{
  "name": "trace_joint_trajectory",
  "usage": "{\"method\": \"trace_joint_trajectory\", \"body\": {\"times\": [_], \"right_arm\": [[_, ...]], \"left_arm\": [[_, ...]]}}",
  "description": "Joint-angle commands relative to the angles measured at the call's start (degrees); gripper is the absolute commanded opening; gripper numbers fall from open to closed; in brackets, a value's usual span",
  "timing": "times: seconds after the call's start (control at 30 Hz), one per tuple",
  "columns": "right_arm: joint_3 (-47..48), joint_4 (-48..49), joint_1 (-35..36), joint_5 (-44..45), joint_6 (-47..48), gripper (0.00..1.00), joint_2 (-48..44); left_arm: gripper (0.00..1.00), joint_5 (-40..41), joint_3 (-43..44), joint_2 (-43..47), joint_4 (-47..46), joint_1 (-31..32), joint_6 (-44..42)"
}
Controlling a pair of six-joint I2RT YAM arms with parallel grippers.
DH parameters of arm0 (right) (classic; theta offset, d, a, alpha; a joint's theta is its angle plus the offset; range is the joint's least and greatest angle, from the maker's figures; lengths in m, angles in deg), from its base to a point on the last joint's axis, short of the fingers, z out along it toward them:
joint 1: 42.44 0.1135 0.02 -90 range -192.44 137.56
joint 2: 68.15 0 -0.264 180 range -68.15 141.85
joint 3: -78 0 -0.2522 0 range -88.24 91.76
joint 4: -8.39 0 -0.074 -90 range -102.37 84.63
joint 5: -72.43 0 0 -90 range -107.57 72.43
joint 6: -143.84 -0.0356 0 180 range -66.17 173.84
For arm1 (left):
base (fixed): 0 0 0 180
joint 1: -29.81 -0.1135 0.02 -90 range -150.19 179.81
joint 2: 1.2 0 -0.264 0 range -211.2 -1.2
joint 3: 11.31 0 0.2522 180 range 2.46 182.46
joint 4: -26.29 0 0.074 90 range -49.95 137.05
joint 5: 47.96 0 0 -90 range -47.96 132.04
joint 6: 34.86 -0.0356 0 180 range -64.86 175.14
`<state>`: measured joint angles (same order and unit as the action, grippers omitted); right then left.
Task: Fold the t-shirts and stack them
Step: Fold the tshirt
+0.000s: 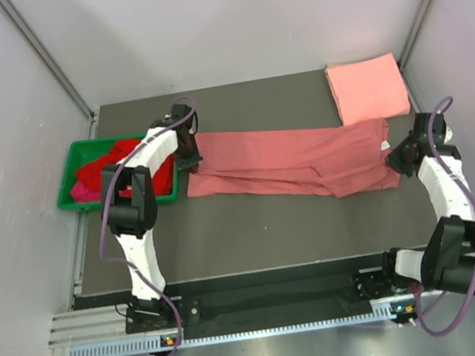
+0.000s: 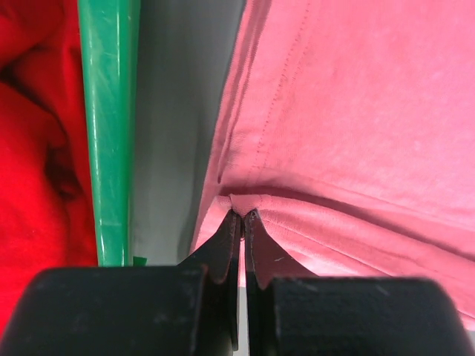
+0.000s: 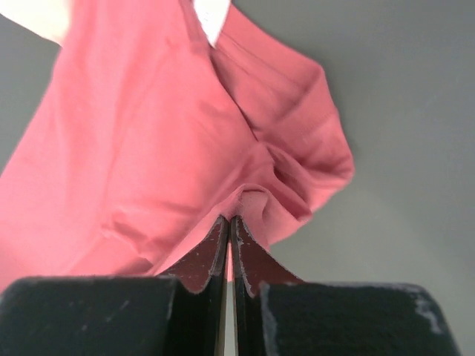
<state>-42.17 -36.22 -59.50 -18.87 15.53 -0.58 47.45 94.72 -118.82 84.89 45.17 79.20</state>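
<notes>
A dusty rose-red t-shirt (image 1: pixel 288 160) lies stretched lengthwise across the dark table between my two grippers. My left gripper (image 1: pixel 188 154) is shut on its left end, pinching a fold of cloth (image 2: pixel 245 204) next to the green bin. My right gripper (image 1: pixel 396 156) is shut on its right end, with a fold of the same shirt (image 3: pixel 252 200) between the fingertips. A folded salmon pink t-shirt (image 1: pixel 367 89) lies at the back right corner. Bright red (image 1: pixel 113 171) and magenta (image 1: pixel 80 191) t-shirts lie bunched in the green bin.
The green plastic bin (image 1: pixel 71 161) stands at the table's left edge; its rim (image 2: pixel 110 126) runs close beside my left gripper. Grey walls enclose the table on three sides. The dark table surface (image 1: pixel 263 232) lies in front of the shirt.
</notes>
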Motion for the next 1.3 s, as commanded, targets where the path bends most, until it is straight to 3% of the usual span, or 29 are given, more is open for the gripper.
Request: {"method": "trace_joint_trajectory", "body": {"times": [0.0,0.33,0.73,0.93,1.03,1.27], "right_arm": [[5.8,2.9,-0.1,1.0,1.2,0.00,3.0],[14.6,1.0,0.0,1.0,4.1,0.00,15.7],[14.6,-0.9,2.6,4.4,5.9,0.00,18.7],[15.7,-2.4,2.6,5.3,7.4,0.00,19.4],[16.4,-2.9,2.6,5.2,7.5,0.00,19.8],[16.4,-2.5,2.9,4.5,7.5,0.00,20.3]], "left_arm": [[0.00,3.2,2.0,-0.9,1.7,-0.5,0.4],[0.00,3.7,2.0,-2.6,1.4,-0.5,1.1],[0.02,4.5,4.9,-3.9,2.7,-0.3,0.7],[0.09,6.3,8.5,-3.3,3.5,-0.3,0.6],[0.20,5.8,11.3,-4.0,6.3,-0.3,0.2],[0.31,7.2,10.4,-1.1,6.3,1.0,-2.0]]}}
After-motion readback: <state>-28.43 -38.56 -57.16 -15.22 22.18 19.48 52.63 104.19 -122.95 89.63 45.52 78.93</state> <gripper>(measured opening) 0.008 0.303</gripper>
